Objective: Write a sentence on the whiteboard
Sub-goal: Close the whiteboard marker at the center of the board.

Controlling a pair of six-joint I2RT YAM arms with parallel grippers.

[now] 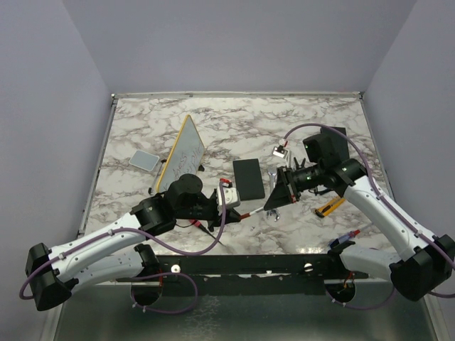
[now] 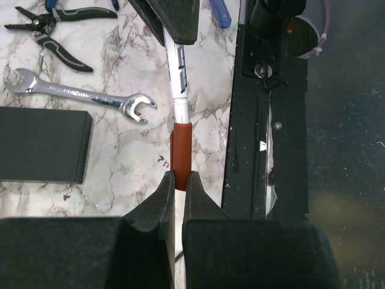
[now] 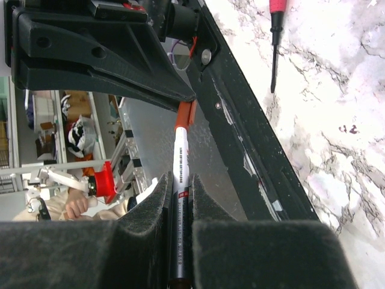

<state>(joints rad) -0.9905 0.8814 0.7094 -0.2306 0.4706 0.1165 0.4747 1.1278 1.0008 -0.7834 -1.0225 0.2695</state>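
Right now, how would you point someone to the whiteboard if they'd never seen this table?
Start at the marble table and look to its left half, beyond the left arm. The whiteboard is propped up at a tilt there: pale face, thin yellow frame. The black slab and small grey pad beside it are smaller and lie flat.

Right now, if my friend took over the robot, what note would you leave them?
Left gripper: shut on the marker's red cap.
Right gripper: shut on the marker barrel.
Whiteboard: propped tilted, far left, away from both grippers. It has faint dark marks, too small to read.
Done: marker held between both arms, cap on.
Left: unclear if writing is finished. Check the board, then uncap or put the marker down.
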